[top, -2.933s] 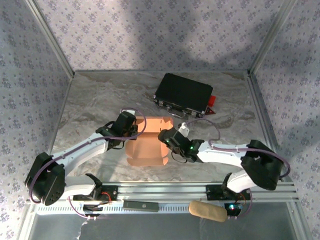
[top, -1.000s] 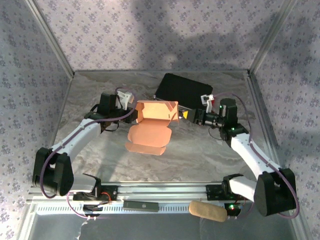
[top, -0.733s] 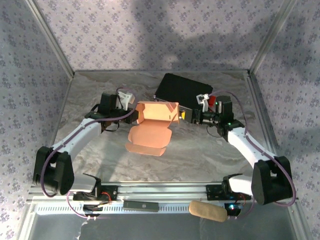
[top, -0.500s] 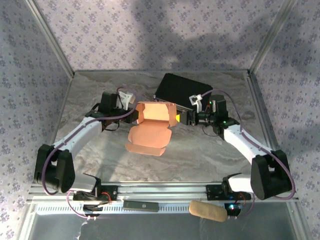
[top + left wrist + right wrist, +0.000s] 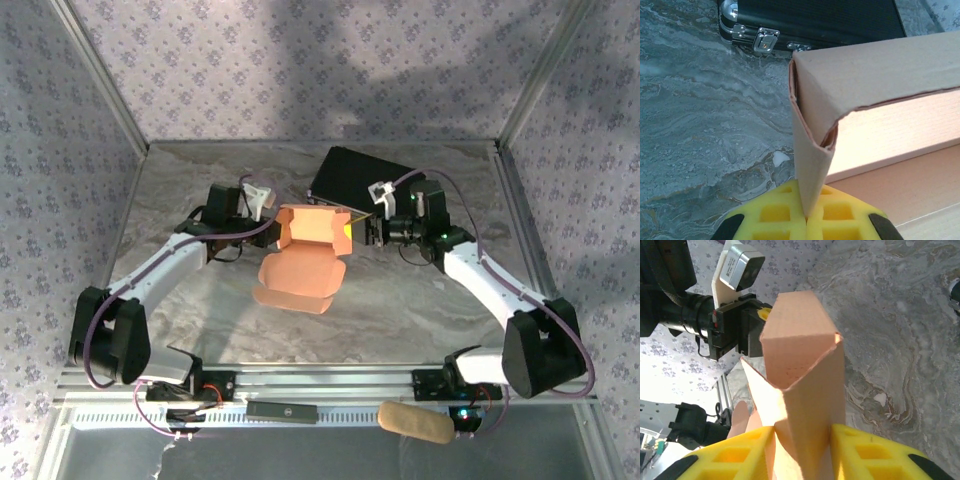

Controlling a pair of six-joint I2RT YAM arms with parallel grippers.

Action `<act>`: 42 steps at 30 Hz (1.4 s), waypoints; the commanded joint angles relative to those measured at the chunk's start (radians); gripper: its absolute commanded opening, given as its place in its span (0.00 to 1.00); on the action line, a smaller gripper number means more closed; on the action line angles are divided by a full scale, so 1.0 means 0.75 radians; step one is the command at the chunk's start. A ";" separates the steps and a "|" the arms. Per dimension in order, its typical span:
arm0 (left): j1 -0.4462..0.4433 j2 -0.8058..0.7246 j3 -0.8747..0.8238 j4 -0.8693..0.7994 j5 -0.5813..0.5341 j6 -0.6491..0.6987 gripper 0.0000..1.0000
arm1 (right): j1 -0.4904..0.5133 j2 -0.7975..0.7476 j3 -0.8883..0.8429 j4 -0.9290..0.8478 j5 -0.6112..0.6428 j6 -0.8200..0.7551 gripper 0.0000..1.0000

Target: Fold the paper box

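My left gripper (image 5: 805, 216) is clenched on 1 thin flap of the paper box (image 5: 303, 258). My right gripper (image 5: 802, 447) is part open around its opposite end. The box sits mid-table, just in front of the black hard case (image 5: 362, 182).

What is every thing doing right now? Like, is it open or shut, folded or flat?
paper box: half folded, back part stood up, front flap lying flat.
left fingers: shut on a thin flap at the box's left corner.
right fingers: part open around the box's right end, one on each side.
black case: closed, lying flat.
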 commanded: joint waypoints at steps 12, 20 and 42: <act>-0.057 -0.026 0.070 -0.052 -0.061 0.034 0.00 | 0.156 0.050 0.167 -0.266 0.377 -0.127 0.33; -0.066 -0.040 0.067 -0.064 -0.090 0.035 0.00 | 0.265 0.071 0.208 -0.344 0.701 -0.145 0.33; -0.140 -0.022 0.085 -0.079 -0.207 0.001 0.00 | 0.620 0.277 0.396 -0.535 1.600 0.159 0.00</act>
